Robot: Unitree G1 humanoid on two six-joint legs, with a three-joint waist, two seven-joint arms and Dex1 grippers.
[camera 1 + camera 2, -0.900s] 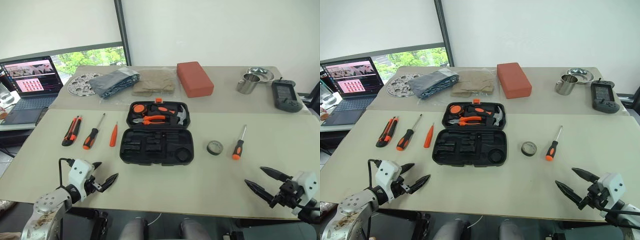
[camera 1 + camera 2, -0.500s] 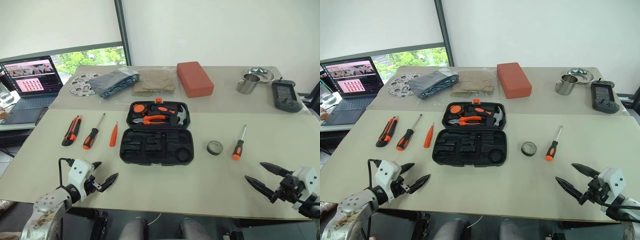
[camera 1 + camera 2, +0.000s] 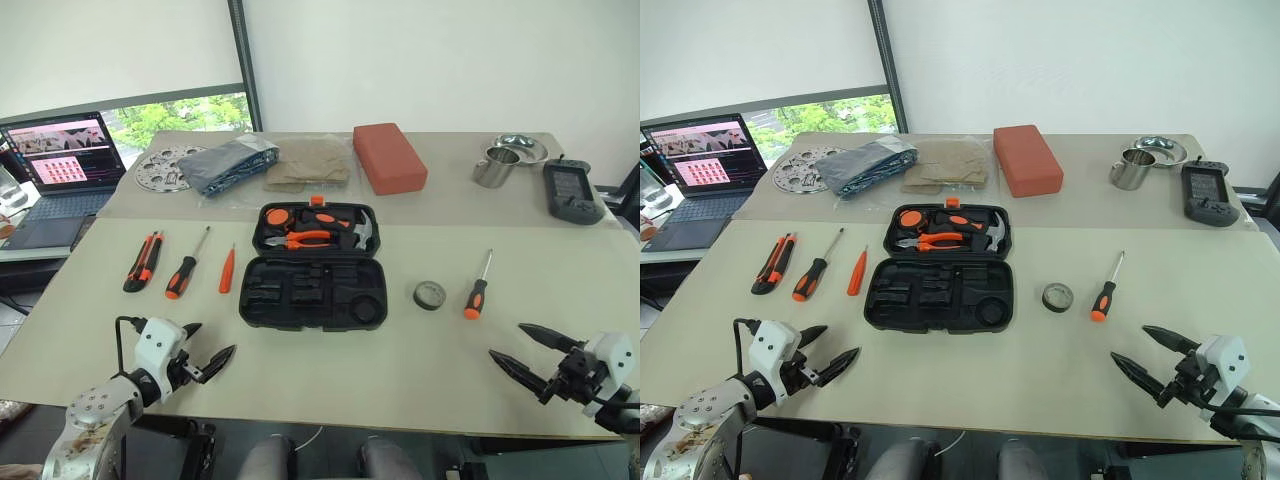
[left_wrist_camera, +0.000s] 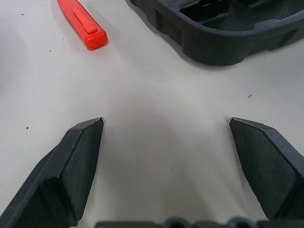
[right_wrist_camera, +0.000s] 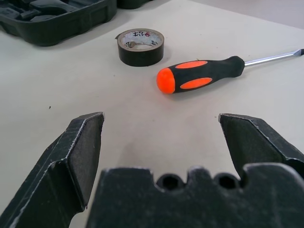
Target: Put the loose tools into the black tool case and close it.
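- Black tool case: laid open at the middle of the desk, lid part folded flat toward the far side. A hammer, pliers and a tape measure are seated in the far half; the moulded slots of the near half are unfilled, apparently left ready for the loose tools.
- Small all-orange screwdriver: laid just left of the case, apart from it.
- Left screwdriver, black-orange handle: laid beside the small one, shaft pointed away from the robot.
- Utility knife: outermost on the left, parallel to the two screwdrivers.
- Tape roll: laid flat right of the case, well clear of its edge.
- Right screwdriver, black-orange handle: just beside the roll, not touching, handle end turned toward the robot, so it is judged easy to take by the handle.
- Left pincer: released, fingers spread wide, nothing held; hung over the near desk edge, aimed toward the case corner and the orange screwdriver.
- Right pincer: released and empty, low over the near right desk edge, pointed at the roll and right screwdriver.
- Status: no loose tool is stowed yet; case not closed.
- Far desk: red block, metal cup, laptop, none belonging to the task.
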